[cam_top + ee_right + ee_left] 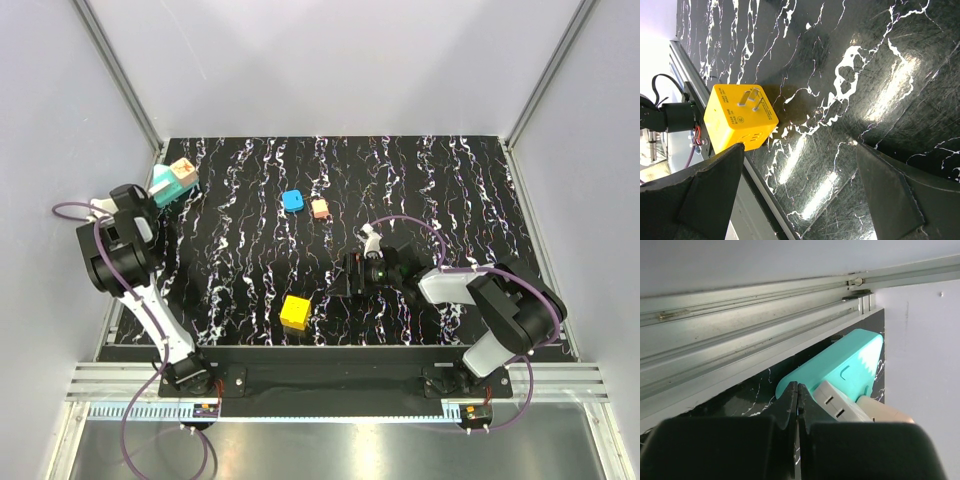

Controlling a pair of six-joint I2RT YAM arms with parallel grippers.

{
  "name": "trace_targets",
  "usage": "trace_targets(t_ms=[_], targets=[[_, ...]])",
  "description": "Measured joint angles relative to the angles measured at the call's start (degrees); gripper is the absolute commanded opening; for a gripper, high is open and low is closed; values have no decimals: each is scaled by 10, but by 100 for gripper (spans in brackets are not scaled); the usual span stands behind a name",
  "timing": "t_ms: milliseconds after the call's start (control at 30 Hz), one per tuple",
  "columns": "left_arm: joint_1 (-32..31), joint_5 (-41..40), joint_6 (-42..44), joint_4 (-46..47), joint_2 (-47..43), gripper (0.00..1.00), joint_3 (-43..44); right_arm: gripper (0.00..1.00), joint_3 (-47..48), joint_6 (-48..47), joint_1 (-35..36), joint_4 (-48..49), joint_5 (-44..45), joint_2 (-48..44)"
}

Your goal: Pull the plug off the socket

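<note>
The socket (163, 186) lay at the far left edge of the table (450, 180), close by the left wall. The plug (182, 172) sat on it, orange mark up, at the end farther from the arm. In the left wrist view the socket (842, 362) lay along the metal rail (740, 335), and the plug (885, 412) stood on its face with a pale slotted side turned to the camera.

The left gripper (152, 197) was at the socket's near end. Its fingers (790, 402) were pressed together, with no gap between them, and their tips met at the socket's near edge (whether they pinched that edge could not be told).

The right gripper (352, 275) was low over the table's near right half, well apart from the socket, with its jaws wide and nothing between them. Its wrist view showed a yellow cube (740, 120) with three metal prongs beside one finger (705, 185), outside the gap.

A blue block (293, 200) and a salmon block (320, 208) lay side by side at mid-table. From above, the yellow cube (295, 312) sat near the front edge.
</note>
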Motion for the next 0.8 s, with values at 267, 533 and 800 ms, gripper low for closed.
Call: trace_targets(t_ms=[267, 533, 800], targets=[[-5, 0, -6, -3, 17, 0, 16, 100, -2, 4, -5, 7, -5, 2], [-32, 45, 2, -11, 41, 0, 49, 100, -3, 4, -6, 10, -12, 3], [-64, 123, 35, -17, 7, 22, -6, 100, -6, 6, -7, 16, -16, 3]])
